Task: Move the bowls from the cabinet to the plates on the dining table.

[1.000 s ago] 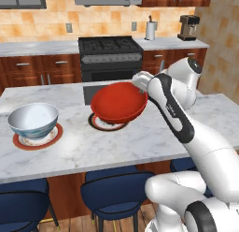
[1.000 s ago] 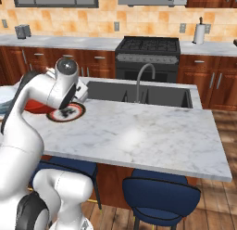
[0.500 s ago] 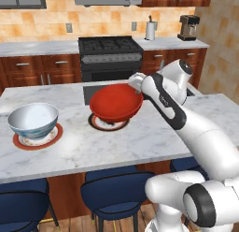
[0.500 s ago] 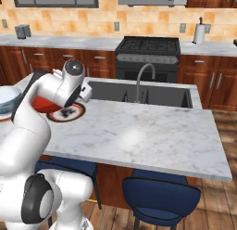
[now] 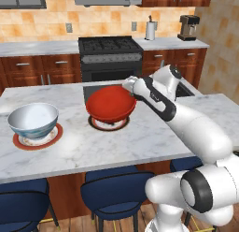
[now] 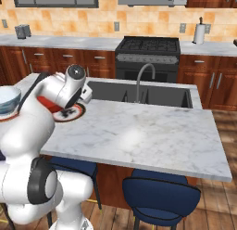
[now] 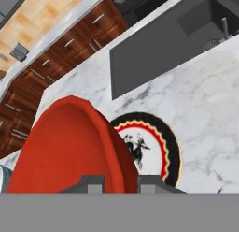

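Now red bowl rim pinched between narrow fingers, tilted above plate.

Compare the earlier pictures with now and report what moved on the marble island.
Little changed. The arm drew in slightly, carrying the solid red deep bowl a touch lower toward the black-rimmed round plate beneath it. The tool stays clamped on the bowl's rim, with the bowl tilted just above the plate. The glossy grey-white bowl stays seated on its own red-rimmed plate on the white veined marble table.
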Controlling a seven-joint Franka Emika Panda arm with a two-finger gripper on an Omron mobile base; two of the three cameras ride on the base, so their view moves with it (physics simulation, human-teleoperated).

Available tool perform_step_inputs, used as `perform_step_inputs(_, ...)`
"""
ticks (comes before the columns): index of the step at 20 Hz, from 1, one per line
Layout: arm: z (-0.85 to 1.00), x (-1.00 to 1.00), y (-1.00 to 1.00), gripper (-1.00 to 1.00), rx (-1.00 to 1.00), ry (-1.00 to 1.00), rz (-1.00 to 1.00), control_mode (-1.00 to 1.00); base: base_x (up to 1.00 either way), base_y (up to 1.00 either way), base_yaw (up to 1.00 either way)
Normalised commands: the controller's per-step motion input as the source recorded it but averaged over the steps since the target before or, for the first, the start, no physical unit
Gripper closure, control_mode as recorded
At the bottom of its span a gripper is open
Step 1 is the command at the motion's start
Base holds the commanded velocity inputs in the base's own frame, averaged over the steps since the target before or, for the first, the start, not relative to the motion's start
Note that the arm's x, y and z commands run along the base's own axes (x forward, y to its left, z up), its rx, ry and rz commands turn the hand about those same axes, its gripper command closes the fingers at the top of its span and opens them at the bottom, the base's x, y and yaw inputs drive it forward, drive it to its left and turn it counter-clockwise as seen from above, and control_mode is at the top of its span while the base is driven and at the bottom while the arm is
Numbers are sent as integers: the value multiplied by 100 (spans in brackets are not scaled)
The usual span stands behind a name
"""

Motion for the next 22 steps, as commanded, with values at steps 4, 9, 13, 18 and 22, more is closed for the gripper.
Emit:
perform_step_inputs(4,-28,32,11,100,1,-1,0,-100,0,0,0)
perform_step_inputs(9,-27,34,10,100,2,-1,0,-100,0,0,0)
perform_step_inputs(13,-23,36,9,100,3,-1,0,-100,0,0,0)
perform_step_inputs(18,-12,24,0,100,6,0,3,-100,0,0,0)
perform_step_inputs(22,-1,3,0,100,0,0,2,-100,0,0,0)
